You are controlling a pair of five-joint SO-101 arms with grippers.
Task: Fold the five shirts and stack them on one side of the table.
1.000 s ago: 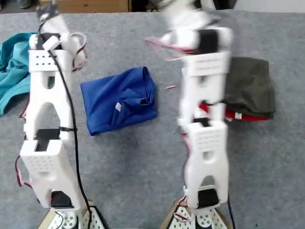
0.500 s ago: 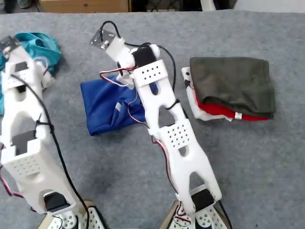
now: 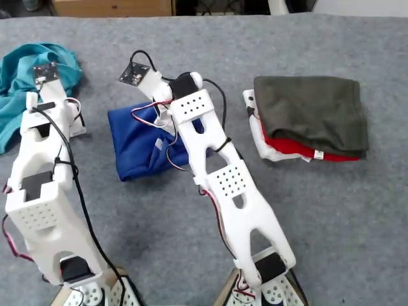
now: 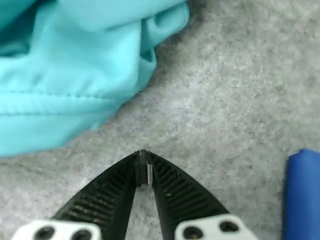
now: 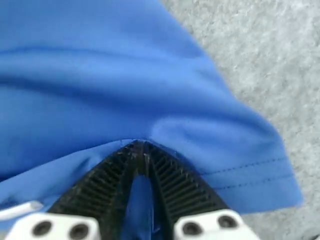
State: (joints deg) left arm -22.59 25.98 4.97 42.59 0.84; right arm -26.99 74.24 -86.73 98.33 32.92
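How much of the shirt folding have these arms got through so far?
Done: the olive shirt, red shirt and white shirt lie folded in one stack. In hand: the right gripper is shut on the folded blue shirt, not yet stacked. Left to do: the teal shirt lies crumpled near the shut left gripper.

A grey, felt-like tabletop (image 3: 191, 38) spreads under and around the left gripper (image 4: 143, 161), evenly lit, with only soft shadows. Past the tabletop's far edge, beyond that gripper, stands a pale wooden piece of furniture (image 3: 111, 7). Farther along are a dark gap (image 3: 217, 6) and a white surface (image 3: 363, 5).
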